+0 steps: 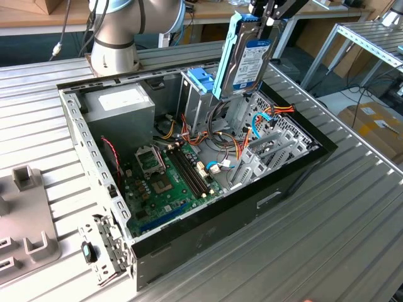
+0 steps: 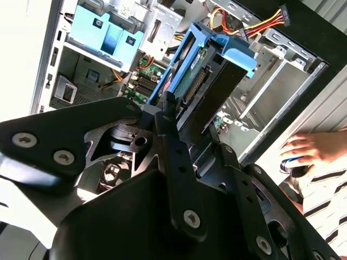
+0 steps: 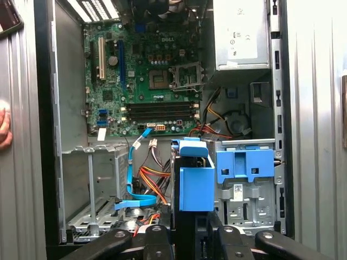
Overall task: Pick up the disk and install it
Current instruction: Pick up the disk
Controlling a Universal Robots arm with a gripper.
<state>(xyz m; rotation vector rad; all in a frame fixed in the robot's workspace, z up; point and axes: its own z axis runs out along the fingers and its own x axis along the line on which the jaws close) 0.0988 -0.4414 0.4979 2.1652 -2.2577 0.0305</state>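
Install step underway I reckon; gripper point(image 1: 267, 17) clamped on the disk point(image 1: 247, 60), hanging upright over the open case point(image 1: 208, 239), roughly 1 o'clock from the motherboard point(image 1: 165, 179); not seated yet; wants squaring with the bay point(image 1: 242, 116).

The gripper point(image 1: 267, 14) holds the disk point(image 1: 249, 61) above the open computer case point(image 1: 208, 234).
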